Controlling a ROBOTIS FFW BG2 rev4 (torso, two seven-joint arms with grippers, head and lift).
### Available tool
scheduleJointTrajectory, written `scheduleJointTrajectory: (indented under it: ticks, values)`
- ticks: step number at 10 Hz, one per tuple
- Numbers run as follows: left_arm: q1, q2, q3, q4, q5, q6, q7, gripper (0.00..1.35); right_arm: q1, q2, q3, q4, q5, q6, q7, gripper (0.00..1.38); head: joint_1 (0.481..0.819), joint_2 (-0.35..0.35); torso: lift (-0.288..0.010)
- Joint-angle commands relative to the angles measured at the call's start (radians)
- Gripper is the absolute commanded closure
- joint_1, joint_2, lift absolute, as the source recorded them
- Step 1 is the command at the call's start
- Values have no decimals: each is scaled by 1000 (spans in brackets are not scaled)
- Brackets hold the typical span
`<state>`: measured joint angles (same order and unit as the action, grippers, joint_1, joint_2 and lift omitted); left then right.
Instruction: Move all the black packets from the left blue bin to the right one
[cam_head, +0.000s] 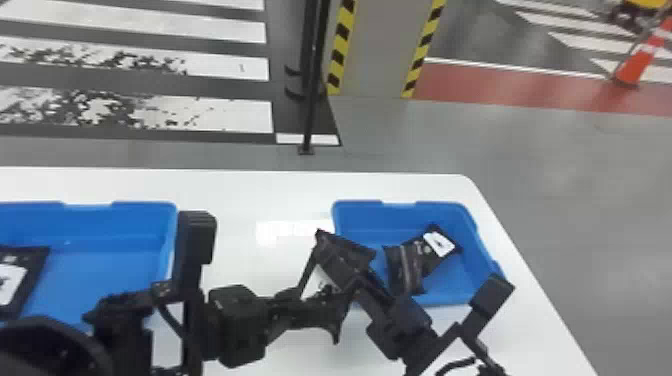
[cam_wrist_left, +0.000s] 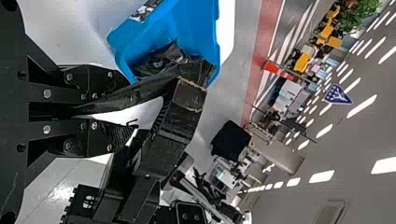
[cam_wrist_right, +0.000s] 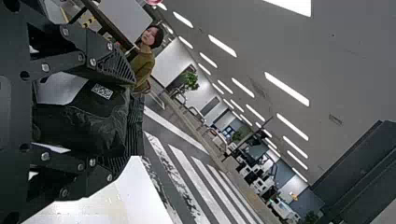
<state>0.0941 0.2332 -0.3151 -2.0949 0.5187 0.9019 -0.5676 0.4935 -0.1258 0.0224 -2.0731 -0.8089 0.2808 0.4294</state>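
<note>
My left gripper is over the table between the bins, close beside my right gripper at the right blue bin's left wall. In the left wrist view a black packet runs between the nearly shut fingers of my left gripper and across to the other gripper. In the right wrist view the crumpled black packet, with a white code label, fills the space between the fingers of my right gripper. Black packets lie in the right bin; another packet lies in the left blue bin.
Both bins stand on a white table, whose right edge slopes away beyond the right bin. A dark post and a pillar with striped edges rise from the floor behind. The two arms are very near each other over the table's middle.
</note>
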Motion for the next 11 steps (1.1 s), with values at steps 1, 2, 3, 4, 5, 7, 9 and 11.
scheduleJointTrajectory:
  ticks: [1,2,3,4,5,7,9,11]
  values:
    - [-1,0,2,0,8,-4,2,1208,0,0,6,0,-1,-4,2,1277,695,-235,-140]
    - [9,-3,10,0,32,-9,14,996,0,0,6,0,1,-4,2,1277,695,-234,-140]
    - [26,-8,30,0,46,-6,21,372,0,2,4,0,-3,-6,2,1277,695,-231,-140]
    - [41,-8,50,-2,42,-1,21,50,-10,-3,-4,0,-3,-6,2,1277,695,-229,-140]
    - [53,-8,70,-2,42,-1,21,110,-35,-12,-14,22,1,-6,2,1277,695,-223,-140]
    - [73,-9,112,-37,16,6,21,197,-108,-31,-64,103,51,-11,2,1277,695,-214,-140]
    - [105,-15,199,-61,-22,16,21,206,-221,-51,-116,251,117,-11,2,1277,695,-223,-140]
    - [137,-20,279,-83,-48,31,21,208,-314,-58,-182,378,213,-11,0,1271,695,-223,-140]
